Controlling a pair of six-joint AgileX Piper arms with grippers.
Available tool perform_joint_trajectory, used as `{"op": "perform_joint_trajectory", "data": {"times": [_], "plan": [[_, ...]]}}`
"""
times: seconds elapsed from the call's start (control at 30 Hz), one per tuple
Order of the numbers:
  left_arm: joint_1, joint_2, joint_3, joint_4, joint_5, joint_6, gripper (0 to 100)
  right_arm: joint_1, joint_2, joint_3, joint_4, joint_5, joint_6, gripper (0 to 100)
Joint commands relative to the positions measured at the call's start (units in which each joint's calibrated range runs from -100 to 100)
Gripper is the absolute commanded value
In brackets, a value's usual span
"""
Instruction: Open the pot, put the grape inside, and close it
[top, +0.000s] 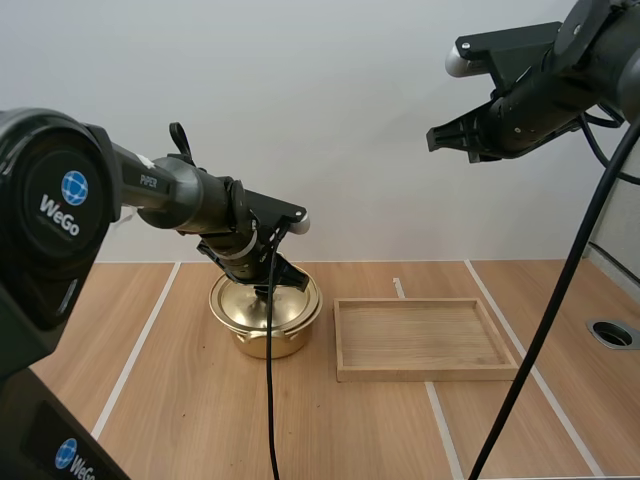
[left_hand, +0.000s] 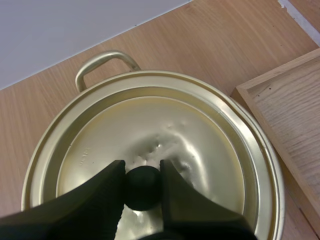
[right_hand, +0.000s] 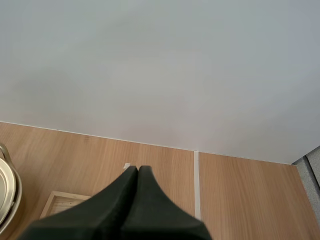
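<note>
Black lid knob (left_hand: 143, 190) half-hidden, pinched by left gripper (left_hand: 142, 168); right gripper (right_hand: 138, 171) pressed together.

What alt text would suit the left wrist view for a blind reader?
The left gripper pinches the black knob of a golden lid that sits on its pot. One handle of the pot shows beyond the lid, and the corner of a wooden tray lies beside the pot on the table.
</note>
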Motion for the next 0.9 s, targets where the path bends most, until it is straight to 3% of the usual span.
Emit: {"op": "perform_joint_trajectory", "data": {"times": [0.0, 0.3, 0.87], "plan": [[-0.27, 0.2, 0.4, -0.7, 0.7, 0.5, 0, -0.2, -1.0, 0.1, 0.8, 0.4, -0.2, 0], [-0.27, 1.9, 0.4, -5.8, 4.1, 5.4, 0, -0.2, -1.0, 0.1, 4.1, 0.4, -1.0, 0], [-0.27, 5.1, -2.4, 1.6, 10.6, 1.4, 0, -0.2, -1.0, 0.1, 3.8, 2.3, -1.0, 0]]}}
